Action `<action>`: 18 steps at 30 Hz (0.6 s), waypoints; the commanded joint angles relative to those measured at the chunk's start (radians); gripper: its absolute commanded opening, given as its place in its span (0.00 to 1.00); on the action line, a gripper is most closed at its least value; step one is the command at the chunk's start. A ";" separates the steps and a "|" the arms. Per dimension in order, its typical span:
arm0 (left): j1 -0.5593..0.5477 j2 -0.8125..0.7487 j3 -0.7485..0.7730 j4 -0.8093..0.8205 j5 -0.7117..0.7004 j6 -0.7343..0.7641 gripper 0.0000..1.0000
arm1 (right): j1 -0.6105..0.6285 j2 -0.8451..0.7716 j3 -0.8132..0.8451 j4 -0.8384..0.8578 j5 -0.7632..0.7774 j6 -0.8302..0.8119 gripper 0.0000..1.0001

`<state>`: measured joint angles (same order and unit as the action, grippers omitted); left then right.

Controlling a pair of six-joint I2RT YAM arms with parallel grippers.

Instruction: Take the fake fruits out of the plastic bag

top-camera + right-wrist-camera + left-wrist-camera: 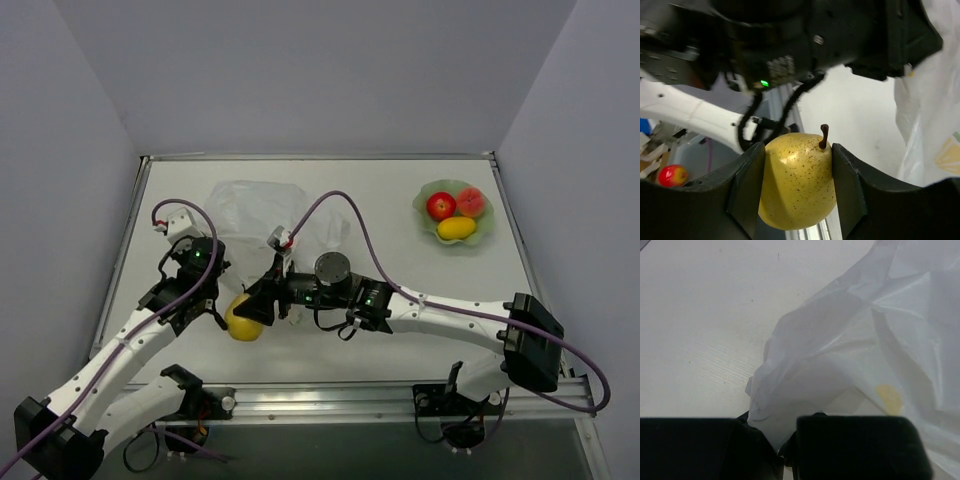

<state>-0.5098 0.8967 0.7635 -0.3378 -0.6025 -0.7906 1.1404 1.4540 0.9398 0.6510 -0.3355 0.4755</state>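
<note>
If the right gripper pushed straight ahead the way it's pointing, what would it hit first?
Probably the left arm: the right gripper, shut on the pear, points at its black wrist housing, though depth is unclear.

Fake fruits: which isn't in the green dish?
The yellow pear, held by the right gripper; the apple, peach and oval yellow fruit lie in the dish.

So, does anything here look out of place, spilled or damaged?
Nothing stands out. The plastic bag lies crumpled, pinched in the left fingers; the right fingers hold the yellow pear; the apple, peach and oval yellow fruit sit in the green dish.
</note>
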 commanded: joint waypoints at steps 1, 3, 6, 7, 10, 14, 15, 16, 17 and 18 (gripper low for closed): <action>0.005 -0.013 0.033 -0.076 -0.049 0.031 0.02 | 0.001 -0.107 0.114 0.052 -0.165 0.003 0.01; 0.005 -0.024 0.014 -0.079 -0.045 0.024 0.02 | -0.010 -0.154 0.140 0.015 -0.139 -0.014 0.01; 0.005 -0.044 -0.027 -0.093 -0.040 0.010 0.02 | -0.068 -0.223 0.166 -0.016 -0.060 -0.015 0.00; 0.005 -0.047 -0.033 -0.101 -0.040 0.005 0.02 | -0.099 -0.242 0.163 -0.008 -0.060 0.003 0.00; 0.004 -0.061 -0.044 -0.110 -0.031 -0.006 0.02 | -0.233 -0.309 0.136 0.028 -0.059 0.100 0.00; 0.001 -0.094 -0.040 -0.107 0.003 -0.012 0.03 | -0.389 -0.299 0.085 0.151 -0.190 0.296 0.00; 0.001 -0.107 -0.032 -0.106 0.012 -0.018 0.02 | -0.386 -0.267 0.079 0.160 -0.235 0.311 0.00; 0.001 -0.114 -0.030 -0.101 0.026 -0.022 0.02 | -0.372 -0.250 0.074 0.162 -0.238 0.308 0.00; -0.002 -0.119 -0.030 -0.095 0.050 -0.025 0.02 | -0.357 -0.241 0.070 0.167 -0.231 0.302 0.00; -0.006 -0.127 -0.029 -0.093 0.058 -0.032 0.02 | -0.334 -0.236 0.064 0.151 -0.209 0.275 0.00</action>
<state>-0.5095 0.8017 0.6930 -0.4313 -0.5804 -0.7971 0.7582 1.1706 1.0378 0.7544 -0.4656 0.7025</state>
